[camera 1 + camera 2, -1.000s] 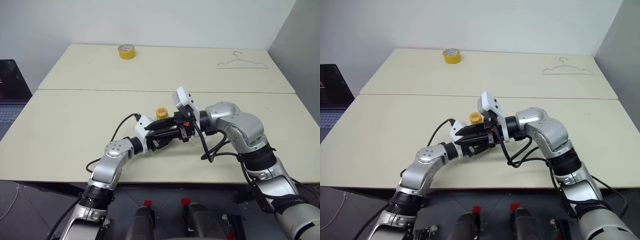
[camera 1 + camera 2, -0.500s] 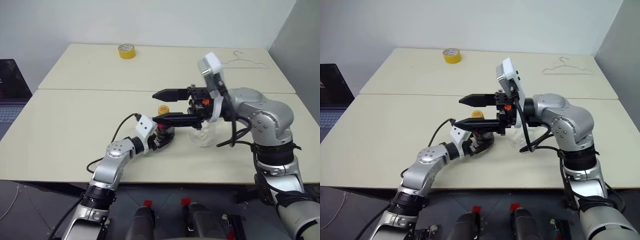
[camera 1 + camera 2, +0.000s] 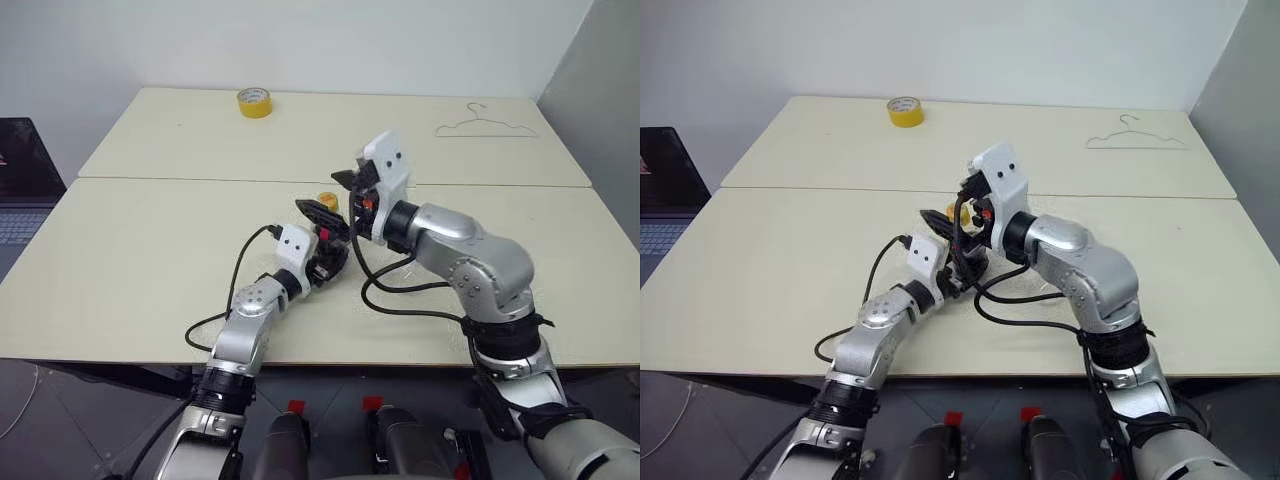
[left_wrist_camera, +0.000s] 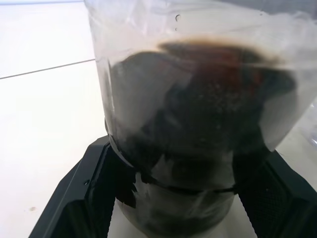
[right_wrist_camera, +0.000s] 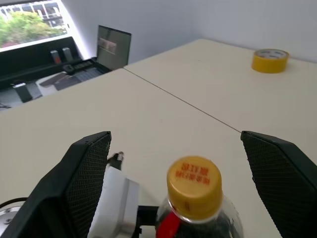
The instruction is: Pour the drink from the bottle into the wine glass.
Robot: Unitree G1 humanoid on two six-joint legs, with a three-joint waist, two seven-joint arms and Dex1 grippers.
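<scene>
The bottle (image 3: pixel 328 240) stands upright on the near table, its yellow cap (image 5: pixel 194 179) on and a red strip at the neck. The dark drink (image 4: pixel 208 109) fills its lower part. My left gripper (image 3: pixel 325 262) is shut on the bottle's body, one black finger (image 4: pixel 84 193) on each side. My right gripper (image 3: pixel 332 195) is open and level at cap height, with its wide fingers (image 5: pixel 91 168) on either side of the cap and apart from it. The wine glass (image 3: pixel 400 270) is a faint clear shape under my right forearm, mostly hidden.
A yellow tape roll (image 3: pixel 252 102) lies on the far table, and a wire hanger (image 3: pixel 485 125) at its far right. A laptop (image 3: pixel 15 190) sits off the left edge. Black cables (image 3: pixel 375 295) loop on the table near the bottle.
My right gripper opened wide, swung out to the right and up, then came back around the bottle's cap. My left gripper kept its hold and edged slightly forward.
</scene>
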